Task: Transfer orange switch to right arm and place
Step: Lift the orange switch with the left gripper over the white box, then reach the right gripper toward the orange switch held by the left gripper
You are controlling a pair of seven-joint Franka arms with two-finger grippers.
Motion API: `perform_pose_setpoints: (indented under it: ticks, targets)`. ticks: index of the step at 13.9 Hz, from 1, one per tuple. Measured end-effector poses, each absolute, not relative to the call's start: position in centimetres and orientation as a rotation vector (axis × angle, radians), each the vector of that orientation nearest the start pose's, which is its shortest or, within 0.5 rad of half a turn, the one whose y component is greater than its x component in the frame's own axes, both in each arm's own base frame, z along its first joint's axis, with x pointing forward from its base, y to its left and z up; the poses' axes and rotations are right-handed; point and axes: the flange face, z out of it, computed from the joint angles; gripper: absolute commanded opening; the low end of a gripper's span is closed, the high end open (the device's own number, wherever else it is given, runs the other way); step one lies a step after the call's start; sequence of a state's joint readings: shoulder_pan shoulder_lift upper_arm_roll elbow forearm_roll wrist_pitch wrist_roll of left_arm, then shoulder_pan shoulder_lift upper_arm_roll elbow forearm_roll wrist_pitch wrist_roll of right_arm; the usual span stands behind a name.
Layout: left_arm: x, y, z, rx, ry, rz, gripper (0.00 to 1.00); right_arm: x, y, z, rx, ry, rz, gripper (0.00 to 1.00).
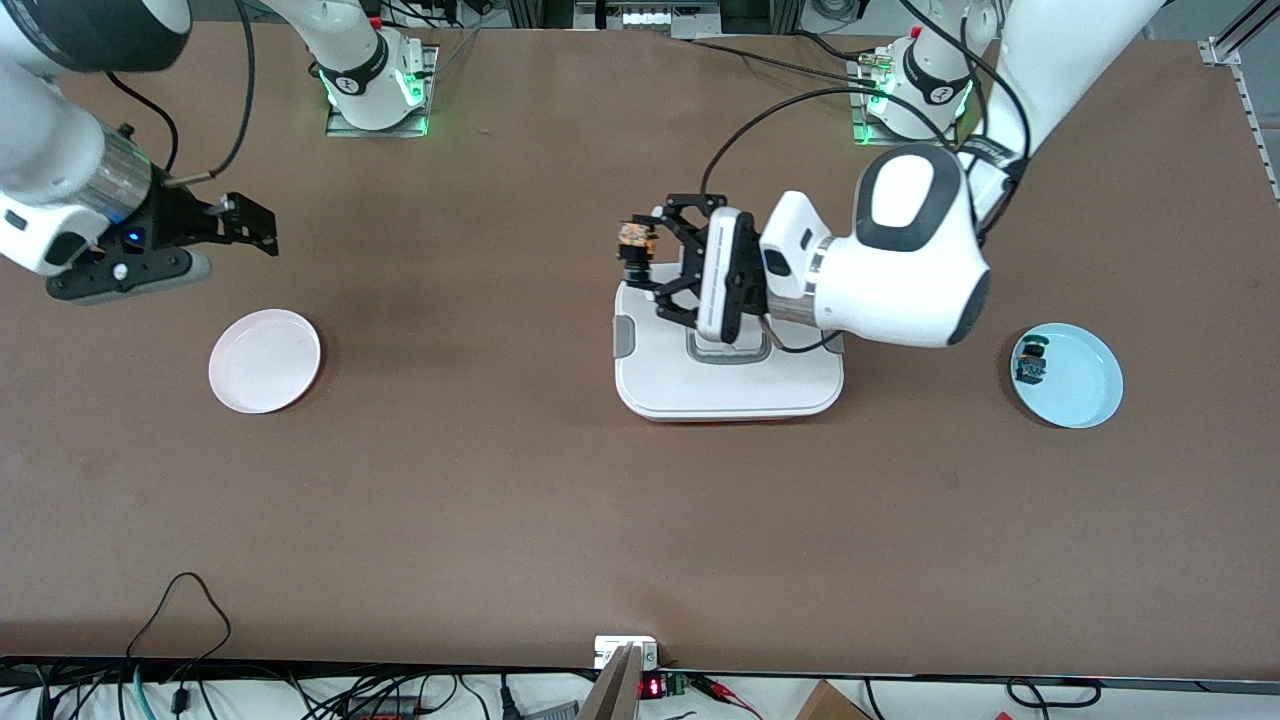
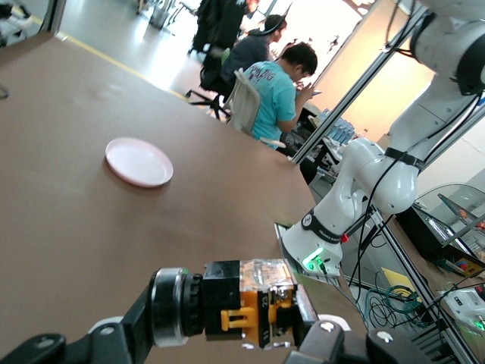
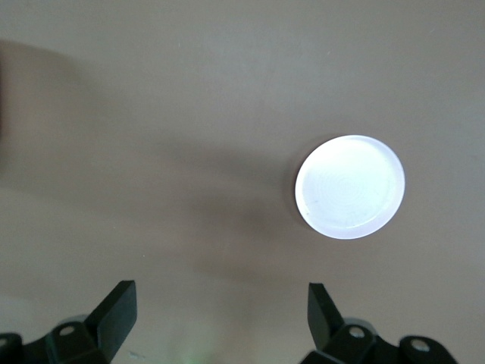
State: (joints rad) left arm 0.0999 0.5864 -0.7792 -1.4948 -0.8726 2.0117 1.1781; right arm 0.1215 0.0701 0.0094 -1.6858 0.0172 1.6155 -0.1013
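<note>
My left gripper [image 1: 638, 250] is shut on the orange switch [image 1: 634, 238] and holds it in the air over the edge of the white box, fingers pointing toward the right arm's end of the table. In the left wrist view the orange switch [image 2: 246, 303] shows its black block, orange clip and clear end between the fingers. My right gripper [image 1: 255, 225], all black, is open and empty above the table near the pink plate [image 1: 265, 360]. The right wrist view shows the pink plate [image 3: 350, 186] below its spread fingers [image 3: 114, 311].
A white box with a grey handle [image 1: 728, 375] lies mid-table under the left gripper. A light blue plate [image 1: 1075, 378] at the left arm's end holds a small black-and-teal component [image 1: 1031, 362]. Cables and gear run along the front edge.
</note>
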Motion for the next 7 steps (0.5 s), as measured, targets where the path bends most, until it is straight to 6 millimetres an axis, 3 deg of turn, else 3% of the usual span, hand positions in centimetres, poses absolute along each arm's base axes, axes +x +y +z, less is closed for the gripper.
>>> perform_pose_setpoints:
  ticks: [3, 7]
  targets:
    - [57.3, -41.5, 44.9, 1.522, -1.263, 0.454, 0.17, 57.3, 8.0, 47.8, -2.959, -0.396, 0.441, 1.0]
    - [56.8, -42.6, 45.0, 1.512, -1.289, 0.502, 0.17, 57.2, 5.6, 47.4, -2.57, -0.25, 0.456, 1.0]
